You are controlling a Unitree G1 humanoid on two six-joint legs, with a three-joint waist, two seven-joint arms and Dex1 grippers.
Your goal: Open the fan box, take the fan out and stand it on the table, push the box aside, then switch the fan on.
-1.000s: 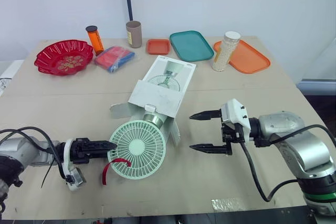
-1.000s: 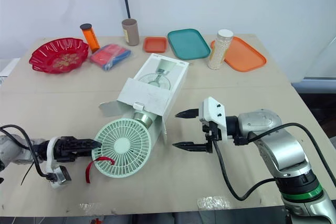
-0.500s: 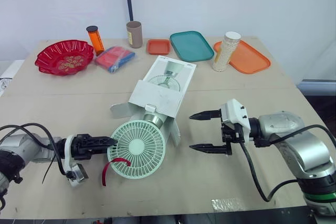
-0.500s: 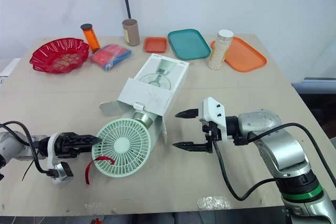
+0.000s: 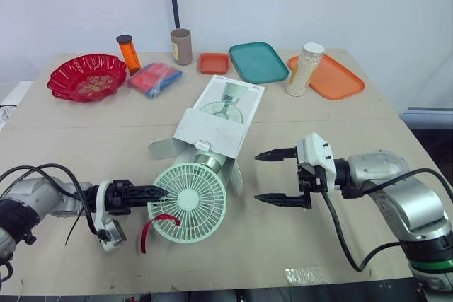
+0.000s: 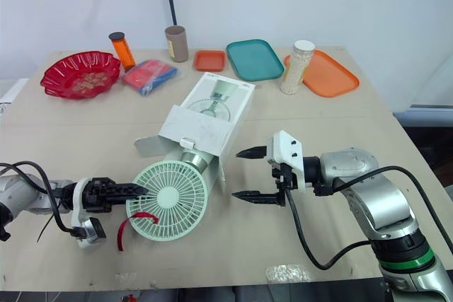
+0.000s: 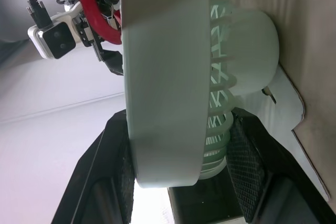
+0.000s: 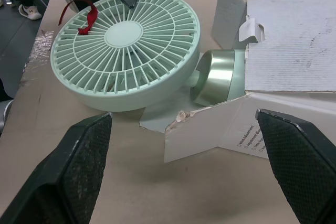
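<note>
A pale green fan lies with its round head out of the open end of the white fan box, its base still inside. A red ribbon hangs from the fan's grille. My left gripper reaches in from the left and is shut on the fan's rim; in the left wrist view the rim sits between the two black fingers. My right gripper stands open just right of the box's torn end, holding nothing, with the fan ahead of it.
Along the back of the table stand a red bowl, an orange bottle, a blue and red packet, a brown cup, a small orange tray, a teal tray, a grain jar and an orange tray.
My left gripper has moved right, further onto the fan's rim, and the fan head has shifted slightly right. The right gripper has stayed put.
</note>
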